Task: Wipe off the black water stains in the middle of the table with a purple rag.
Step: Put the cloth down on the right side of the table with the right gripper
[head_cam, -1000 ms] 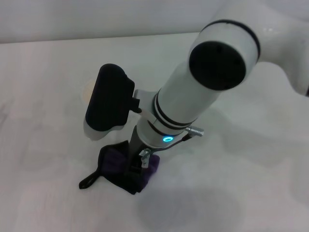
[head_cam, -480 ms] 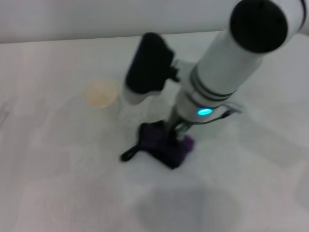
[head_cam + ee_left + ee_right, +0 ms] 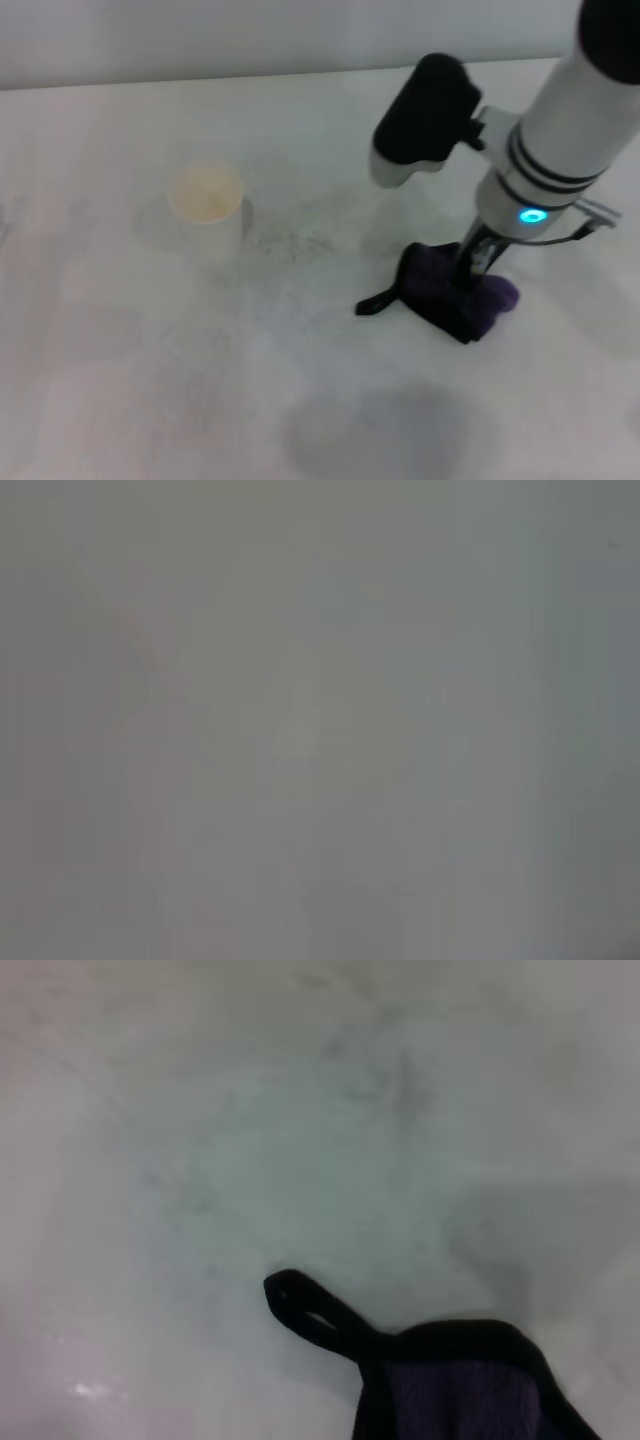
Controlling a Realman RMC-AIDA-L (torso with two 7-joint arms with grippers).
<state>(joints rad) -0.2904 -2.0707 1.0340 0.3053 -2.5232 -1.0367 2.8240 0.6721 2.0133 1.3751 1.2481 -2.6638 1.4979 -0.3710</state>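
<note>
Purple rag lies bunched on the table, directly under the right gripper; gripper comes straight down onto the cloth from above, fingers pressed into its top and apparently closed on a fold, though the fingertips are buried in the fabric; rag's black loop strap trails flat on the table to the gripper's left; right wrist view shows the same strap and the black-edged purple corner on bare white surface; blue light glows on the wrist just above the gripper; black camera housing sticks out from the wrist, up and to the left of the rag; further left of the gripper, faint grey smears streak the tabletop, no distinct dark blotch readable there; beyond those, well apart from the gripper on its left, 1 white cup stands upright; left gripper not seen in any view; left wrist view is plain grey, nothing readable.
</note>
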